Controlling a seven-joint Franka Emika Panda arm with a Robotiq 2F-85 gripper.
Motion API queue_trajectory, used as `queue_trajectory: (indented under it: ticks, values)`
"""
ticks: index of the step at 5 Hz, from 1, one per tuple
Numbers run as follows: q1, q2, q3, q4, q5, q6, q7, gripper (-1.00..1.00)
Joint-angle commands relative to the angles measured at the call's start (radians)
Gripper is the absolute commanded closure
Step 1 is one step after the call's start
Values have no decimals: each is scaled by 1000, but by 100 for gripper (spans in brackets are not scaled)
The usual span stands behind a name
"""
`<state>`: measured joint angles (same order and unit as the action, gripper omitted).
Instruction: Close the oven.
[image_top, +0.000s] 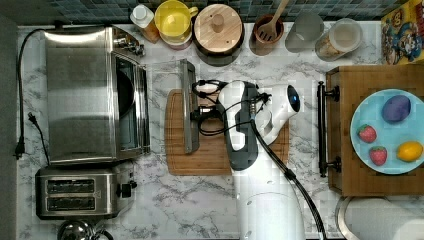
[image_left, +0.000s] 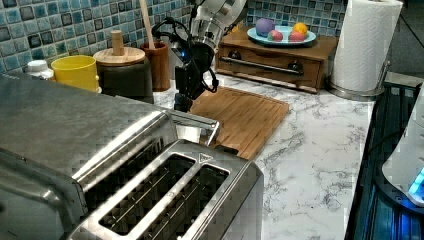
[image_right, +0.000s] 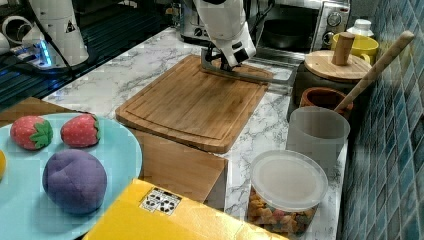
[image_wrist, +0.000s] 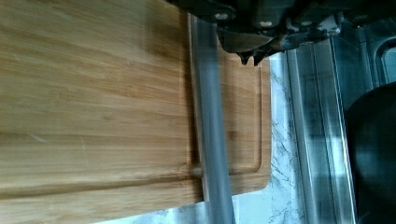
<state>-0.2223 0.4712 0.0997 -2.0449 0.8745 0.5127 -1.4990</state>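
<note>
The oven (image_top: 95, 95) sits at the top view's left, its door dropped flat so the bar handle (image_top: 189, 112) lies over the cutting board (image_top: 210, 155). The gripper (image_top: 198, 102) is right at that handle, whose long axis crosses the arm's reach. Whether its fingers are closed on the bar I can't tell; closing looks like a lift up and toward the oven.

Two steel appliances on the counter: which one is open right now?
The oven, the larger box: its glass door hangs down flat over the cutting board. The two-slot toaster has no door.
</note>
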Motion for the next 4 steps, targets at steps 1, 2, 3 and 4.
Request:
queue_trajectory:
  ticks: [1,2,3,4]
  values:
    - [130,-153,175,96,-23,-113,72,100]
    - [141,-203,200,90,-18,-96,78,100]
    - [172,-245,212,106,-56,-81,118,100]
    - [201,-274,236,120,-126,-34,166,100]
